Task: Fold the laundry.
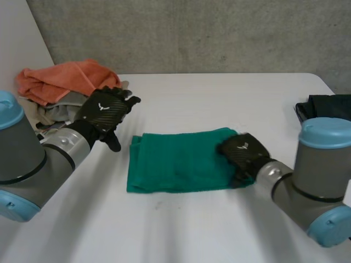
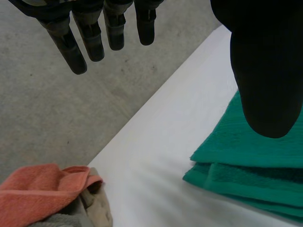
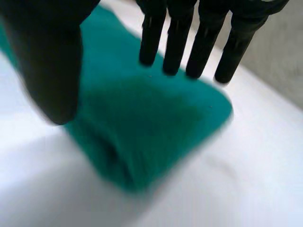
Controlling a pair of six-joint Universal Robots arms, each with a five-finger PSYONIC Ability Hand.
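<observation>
A green towel (image 1: 181,161) lies folded in the middle of the white table (image 1: 219,98). My right hand (image 1: 241,153) is at its right end, over the near right corner. In the right wrist view its fingers (image 3: 189,38) are straight and its thumb (image 3: 52,61) stands apart, just above the towel (image 3: 142,118), holding nothing. My left hand (image 1: 104,112) hovers open left of the towel, off the cloth. Its straight fingers (image 2: 90,33) point past the table's far edge, and the towel's folded left edge (image 2: 251,165) lies beside its thumb.
A pile of laundry topped by an orange cloth (image 1: 60,82) sits at the table's far left corner, close behind my left hand; the orange cloth (image 2: 38,189) lies over a beige piece. A dark garment (image 1: 326,107) lies at the far right edge.
</observation>
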